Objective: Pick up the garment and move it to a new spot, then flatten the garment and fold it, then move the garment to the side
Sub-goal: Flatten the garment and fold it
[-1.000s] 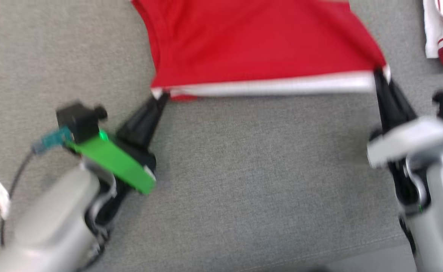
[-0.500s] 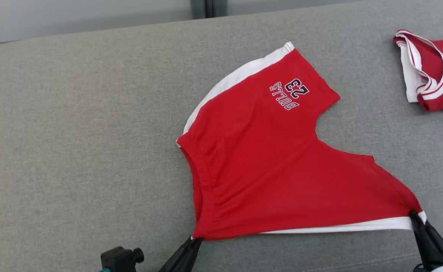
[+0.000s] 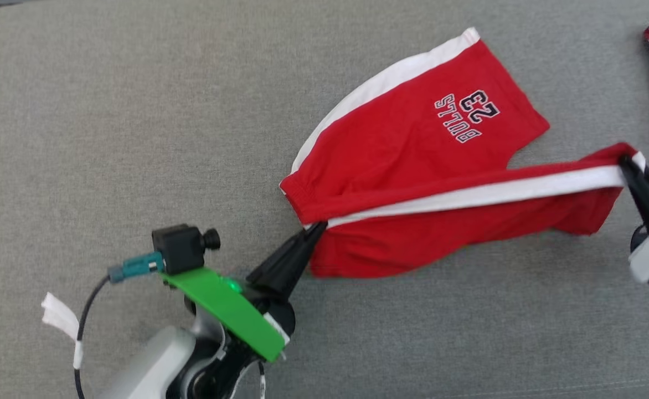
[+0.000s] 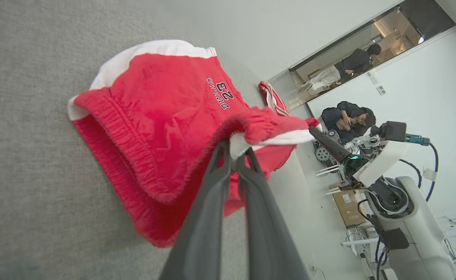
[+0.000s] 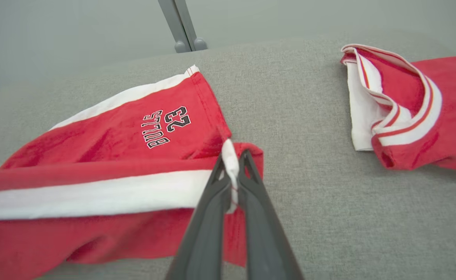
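The left gripper (image 3: 317,228) and right gripper (image 3: 626,162) are shown clamped on the ends of the striped edge of the red garment (image 3: 413,144). Against half a second earlier, that edge is raised and carried toward the far leg; folding is judged begun. It is borne mid-surface by grey upholstery (image 3: 136,111); beyond, a second garment (image 5: 407,101) is laid, and a seated person (image 4: 346,118) is seen.

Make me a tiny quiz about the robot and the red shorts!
1. True or false: the left gripper and the right gripper both pinch the shorts.
2. Which number is on the shorts? A 23, B 7, C 45.
3. Fill in: the other garment lies to the robot's ____ of the shorts.
Key: 1 true; 2 A; 3 right.
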### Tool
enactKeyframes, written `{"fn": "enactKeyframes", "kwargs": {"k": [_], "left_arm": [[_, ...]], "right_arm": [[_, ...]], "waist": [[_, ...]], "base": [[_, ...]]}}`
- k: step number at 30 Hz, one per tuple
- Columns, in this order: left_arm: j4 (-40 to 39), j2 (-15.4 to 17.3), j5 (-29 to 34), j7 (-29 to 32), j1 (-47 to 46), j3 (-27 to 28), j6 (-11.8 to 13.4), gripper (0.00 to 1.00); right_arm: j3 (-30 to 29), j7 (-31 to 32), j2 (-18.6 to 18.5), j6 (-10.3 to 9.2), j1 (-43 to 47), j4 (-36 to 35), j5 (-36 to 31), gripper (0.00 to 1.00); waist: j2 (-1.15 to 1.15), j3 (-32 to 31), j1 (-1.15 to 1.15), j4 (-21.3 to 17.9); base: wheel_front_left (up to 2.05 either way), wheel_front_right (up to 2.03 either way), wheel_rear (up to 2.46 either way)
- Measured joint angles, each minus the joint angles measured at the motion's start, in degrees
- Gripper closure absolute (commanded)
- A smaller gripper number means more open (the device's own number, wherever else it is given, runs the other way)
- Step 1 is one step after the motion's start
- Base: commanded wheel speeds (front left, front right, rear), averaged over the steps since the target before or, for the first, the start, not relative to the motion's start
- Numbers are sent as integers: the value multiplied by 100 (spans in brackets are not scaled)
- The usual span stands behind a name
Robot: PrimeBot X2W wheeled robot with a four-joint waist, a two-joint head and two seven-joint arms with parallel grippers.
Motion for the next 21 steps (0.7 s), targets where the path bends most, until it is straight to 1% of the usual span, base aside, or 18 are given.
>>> {"fn": "enactKeyframes", "kwargs": {"k": [3, 6, 9, 14, 16, 21], "left_arm": [[-2, -147, -281, 182, -365, 185, 100, 100], [113, -193, -307, 332, -766, 271, 196, 100], [294, -361, -379, 425, -1044, 291, 200, 100], [677, -632, -302, 335, -1402, 287, 188, 100], [802, -768, -303, 319, -1485, 276, 147, 100], [1023, -914, -303, 285, -1584, 216, 100, 100]], "right_arm": [[-14, 430, -147, 0, -775, 233, 33, 100], [46, 759, -218, 0, -1466, 515, -86, 100], [107, 1073, -268, 0, -2065, 835, -187, 100], [243, 1243, -286, 0, -2788, 1256, -355, 100], [292, 1302, -310, 0, -2997, 1408, -430, 100], [357, 1392, -322, 0, -3310, 1678, -503, 100]], "waist": [[0, 287, 0, 108], [0, 562, 0, 229], [0, 811, 0, 370], [0, 1107, 0, 660], [0, 1193, 0, 792], [0, 1337, 0, 1032]], "base": [[0, 0, 0], [0, 0, 0], [0, 0, 0], [0, 0, 0], [0, 0, 0], [0, 0, 0]]}}
